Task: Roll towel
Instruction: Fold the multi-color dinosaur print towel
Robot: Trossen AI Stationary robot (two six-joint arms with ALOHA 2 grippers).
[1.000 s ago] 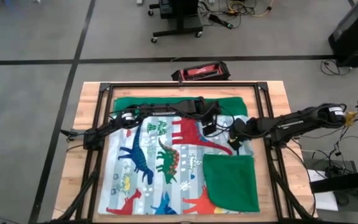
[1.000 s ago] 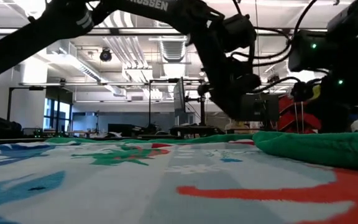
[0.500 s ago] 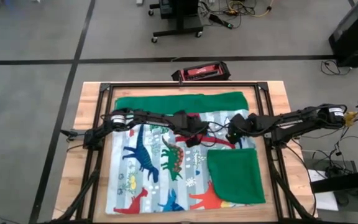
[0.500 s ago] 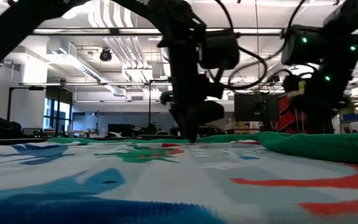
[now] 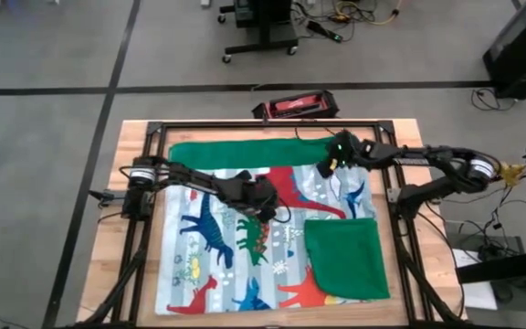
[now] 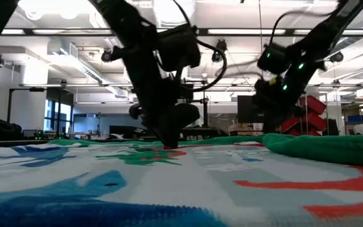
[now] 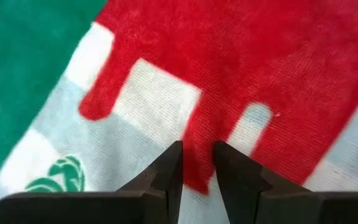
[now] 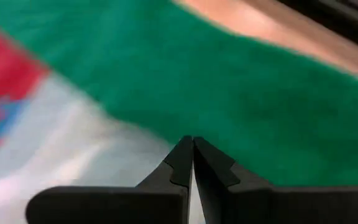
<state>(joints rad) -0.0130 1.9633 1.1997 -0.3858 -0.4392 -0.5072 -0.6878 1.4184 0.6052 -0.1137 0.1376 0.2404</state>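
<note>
Towel (image 5: pixel 245 238): being left spread, one corner folded. Left gripper (image 5: pixel 265 212), fingers slightly apart, being drawn back leftward; right gripper (image 5: pixel 326 165), pressed together, being lifted toward the green border.

Left arm reaches in from the table's left side, stretched toward the centre, wrist bent downward. Left gripper (image 5: pixel 261 208) points down at a slant, tips low; in the low view its tips (image 6: pixel 169 144) sit at surface level. Fingers (image 7: pixel 169 171) stand slightly parted, a narrow gap between them, nothing gripped.

Right arm comes from the right side, elbow bent, forearm angled toward the far edge. Right gripper (image 5: pixel 327 165) is raised, fingertips pressed together (image 8: pixel 192 155), empty.
</note>
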